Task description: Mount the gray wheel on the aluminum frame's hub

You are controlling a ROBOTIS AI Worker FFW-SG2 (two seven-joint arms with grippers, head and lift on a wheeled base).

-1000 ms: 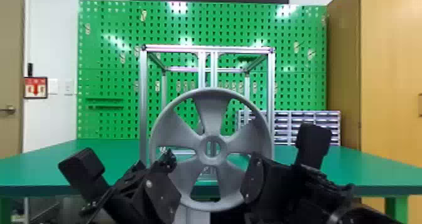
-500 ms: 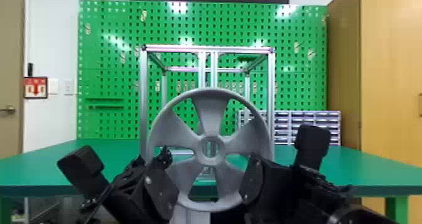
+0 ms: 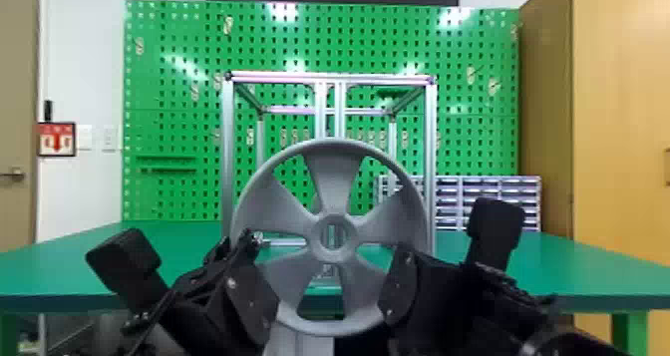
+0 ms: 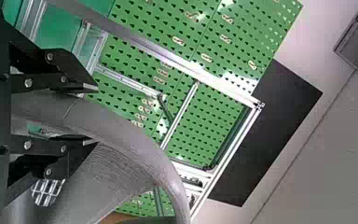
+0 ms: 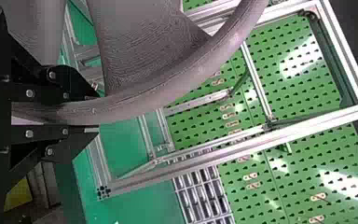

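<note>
In the head view the gray wheel (image 3: 333, 175) stands upright before the aluminum frame (image 3: 228, 160), its open center lined up with the frame's middle posts. My left gripper (image 3: 256, 280) holds the rim at lower left, my right gripper (image 3: 399, 285) at lower right. The left wrist view has the wheel's rim (image 4: 135, 140) running between the two fingers of the left gripper (image 4: 91, 114). Similarly, the rim (image 5: 168, 95) passes between the fingers of the right gripper (image 5: 95, 114) in the right wrist view. The frame's hub is hidden behind the wheel; whether they touch I cannot tell.
The frame stands on a green table (image 3: 523, 260). Behind it rises a green pegboard (image 3: 174, 95), with a drawer organizer (image 3: 488, 195) at the back right. A wooden cabinet (image 3: 613, 105) stands at the far right.
Compared with a second ago, the wheel has shifted very slightly to the left in the head view, both grippers along with it. Both stay on the rim.
</note>
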